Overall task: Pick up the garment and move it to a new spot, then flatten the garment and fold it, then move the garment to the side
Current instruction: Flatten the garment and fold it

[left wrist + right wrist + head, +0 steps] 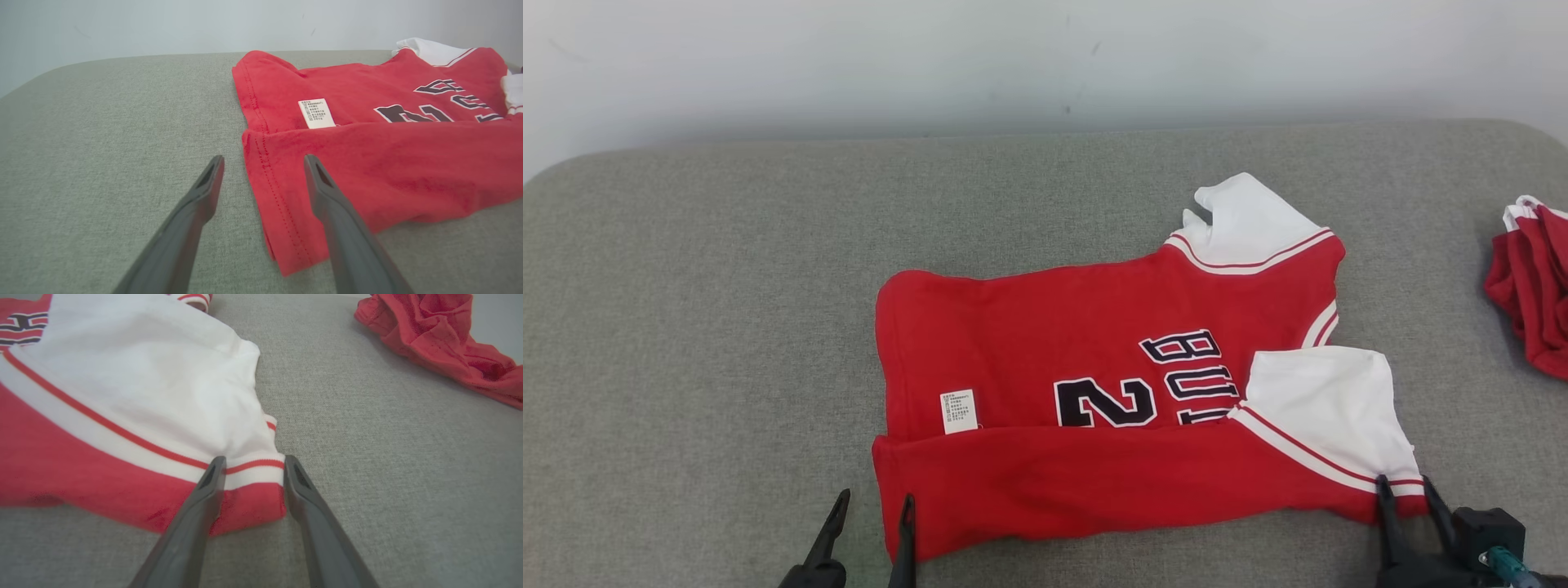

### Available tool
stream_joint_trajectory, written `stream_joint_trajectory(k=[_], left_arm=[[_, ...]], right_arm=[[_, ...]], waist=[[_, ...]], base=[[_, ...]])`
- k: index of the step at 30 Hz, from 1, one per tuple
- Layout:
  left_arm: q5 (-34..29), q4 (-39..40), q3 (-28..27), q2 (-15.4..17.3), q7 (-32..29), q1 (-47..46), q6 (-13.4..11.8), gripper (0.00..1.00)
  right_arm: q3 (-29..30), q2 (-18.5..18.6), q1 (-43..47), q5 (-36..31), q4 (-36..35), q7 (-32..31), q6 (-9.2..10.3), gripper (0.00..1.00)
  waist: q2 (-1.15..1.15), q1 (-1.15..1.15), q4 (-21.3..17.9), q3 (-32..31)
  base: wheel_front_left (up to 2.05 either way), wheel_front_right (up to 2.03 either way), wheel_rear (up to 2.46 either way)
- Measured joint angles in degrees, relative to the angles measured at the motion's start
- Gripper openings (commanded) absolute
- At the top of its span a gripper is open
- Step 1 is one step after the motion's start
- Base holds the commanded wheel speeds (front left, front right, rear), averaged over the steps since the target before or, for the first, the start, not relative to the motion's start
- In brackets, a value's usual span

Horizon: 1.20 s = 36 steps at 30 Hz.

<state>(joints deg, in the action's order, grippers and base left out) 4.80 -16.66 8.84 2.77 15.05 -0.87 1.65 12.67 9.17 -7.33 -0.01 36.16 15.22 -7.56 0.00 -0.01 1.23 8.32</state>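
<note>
Red jersey garment (1094, 351) lies on the grey fabric-covered surface (703, 327), right of centre in the head view, with its collar end toward the right and its hem toward the left. The near long edge is folded up over the body, and this red flap covers the lower part of the dark "2" and the lettering. A white care label (959, 411) sits just above the fold line near the hem. One white sleeve (1327, 408) lies folded over the near right part, and the other white sleeve (1245, 216) sticks out at the far right. Left gripper (874, 510) is at the near left hem corner and released, fingers spread. In the left wrist view one finger (204, 192) is over bare grey surface and the other (327, 196) over red cloth, so the stitched hem edge runs between them; cannot tell if either touches. Right gripper (1406, 494) is at the near right corner, also unclenched. In the right wrist view its fingers (204, 490) straddle the striped cuff corner, with the cloth lying flat between them and not pinched. A second red cloth (1531, 286) lies crumpled at the right edge of the surface, well apart from the jersey. A pale wall (931, 57) stands behind.
</note>
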Motion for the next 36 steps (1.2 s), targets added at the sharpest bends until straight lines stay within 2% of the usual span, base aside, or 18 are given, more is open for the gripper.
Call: stream_joint_trajectory(k=[1,2,3,4,11,18,23,24,25,26,27,28,33,36], left_arm=[[0.38,0.01,0.00,0.03,0.00,0.06,0.27,1.00],[0.69,0.02,0.09,0.03,0.00,0.18,0.43,1.00],[0.99,0.02,0.27,0.03,0.00,0.34,0.71,1.00],[1.19,-0.03,0.51,0.04,0.00,0.47,0.90,1.00],[4.15,-2.41,1.90,0.03,0.00,0.67,1.82,1.00],[6.33,-9.06,2.76,0.02,0.01,0.53,-0.05,1.00],[9.57,-12.69,3.64,0.02,0.25,-1.58,-0.09,1.00],[9.57,-12.94,3.83,0.02,0.25,-1.97,-0.12,0.93],[10.00,-13.24,3.90,0.02,0.26,-2.34,-0.07,0.78],[10.47,-13.62,4.08,0.03,0.33,-2.71,-0.05,0.50],[10.47,-13.80,4.23,0.15,0.34,-3.03,0.11,0.40],[10.74,-14.00,4.28,0.23,0.34,-3.32,0.34,0.00],[11.39,-14.11,4.75,0.14,0.23,-4.05,0.96,0.00],[10.84,-11.16,2.85,0.04,0.00,-3.90,0.69,0.00]], right_arm=[[-0.19,0.07,-0.24,0.13,0.33,0.01,0.00,0.48],[-0.32,0.07,-0.54,0.34,0.62,0.02,0.00,0.40],[-0.51,0.09,-0.82,0.64,1.14,0.03,0.00,0.40],[-0.80,0.18,-0.92,1.02,1.70,0.13,0.00,0.00],[-2.44,1.09,-1.42,2.93,0.99,0.09,0.00,0.00],[-3.77,1.87,-1.37,3.64,-2.45,-0.09,0.00,0.00],[-4.47,2.24,-1.28,3.97,-4.30,-0.10,0.00,0.00],[-4.59,2.29,-1.26,3.98,-4.56,-0.10,0.00,0.00],[-4.76,2.36,-1.26,4.04,-4.79,-0.09,0.00,0.00],[-4.94,2.42,-1.26,4.12,-4.99,-0.09,0.00,0.00],[-5.06,2.46,-1.26,4.22,-5.13,-0.09,0.00,0.00],[-5.22,2.49,-1.26,4.33,-5.20,-0.09,0.00,0.00],[-5.20,2.58,-1.25,4.46,-5.54,-0.09,0.00,0.00],[-4.36,2.45,-1.21,4.45,-6.28,-0.09,0.00,0.00]], waist=[[0.00,0.00,0.08,0.08],[0.00,0.00,0.14,0.16],[0.00,0.00,0.18,0.25],[0.00,0.00,0.21,0.33],[0.00,0.00,-0.03,0.68],[0.00,0.01,-0.86,0.94],[0.00,0.01,-1.18,1.33],[0.00,0.01,-1.20,1.43],[0.00,0.00,-1.21,1.51],[0.00,0.00,-1.23,1.57],[0.00,0.01,-1.24,1.64],[0.00,0.01,-1.25,1.69],[0.00,0.01,-1.25,1.39],[0.00,0.01,-1.26,0.63]], base=[[0.00,0.00,0.00],[0.00,0.00,0.00],[0.00,0.00,0.00],[0.00,0.00,0.00],[0.00,0.00,0.00],[0.00,0.00,0.00],[0.00,0.00,0.00],[0.00,0.00,0.00],[0.00,0.00,0.00],[0.00,0.00,0.00],[0.00,0.00,0.00],[0.00,0.00,0.00],[0.00,0.00,0.00],[0.00,0.00,0.00]])
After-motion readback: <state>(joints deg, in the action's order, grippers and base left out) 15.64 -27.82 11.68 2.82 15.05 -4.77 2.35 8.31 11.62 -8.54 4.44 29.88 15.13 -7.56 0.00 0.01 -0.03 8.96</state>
